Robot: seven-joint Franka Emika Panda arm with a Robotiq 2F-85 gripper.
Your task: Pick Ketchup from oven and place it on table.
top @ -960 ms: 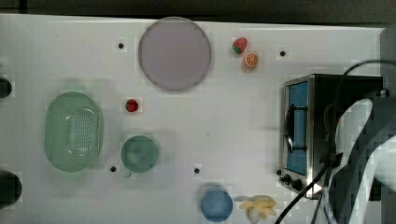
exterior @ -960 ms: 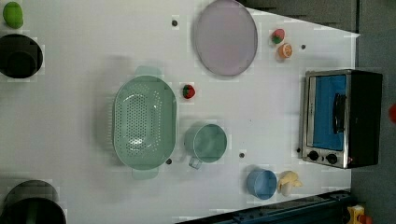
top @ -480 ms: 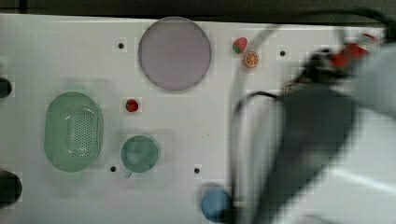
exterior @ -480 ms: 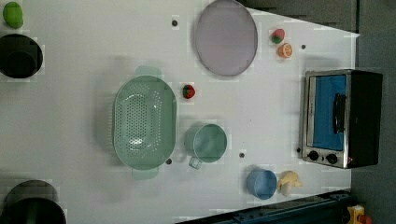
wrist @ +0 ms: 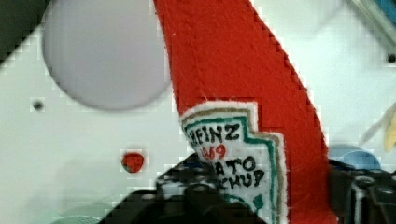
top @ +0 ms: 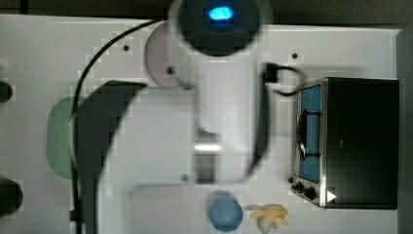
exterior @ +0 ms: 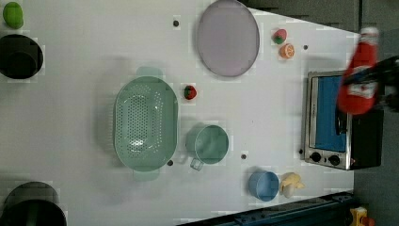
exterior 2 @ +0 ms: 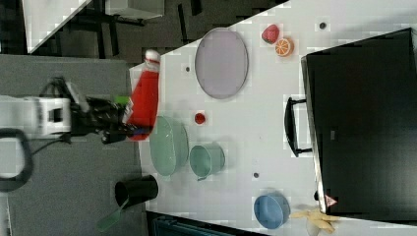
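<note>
The ketchup is a red bottle with a white label, and my gripper is shut on its lower half. It hangs high above the table. The left view shows the ketchup in front of the oven's far corner, white cap pointing up in the picture, with the gripper across its label. From the right view, the ketchup and the gripper lie over the table's left edge. The black oven stands at the top view's right, its blue glass facing the table's middle.
My arm stretches over the table's middle in the top view. On the table are a green colander, a green cup, a grey plate, a blue bowl, a banana, small fruit toys and black cups.
The arm has swung from the oven side over the table's middle in the top view. The ketchup, held in the gripper, has come into the left view at its right edge.
</note>
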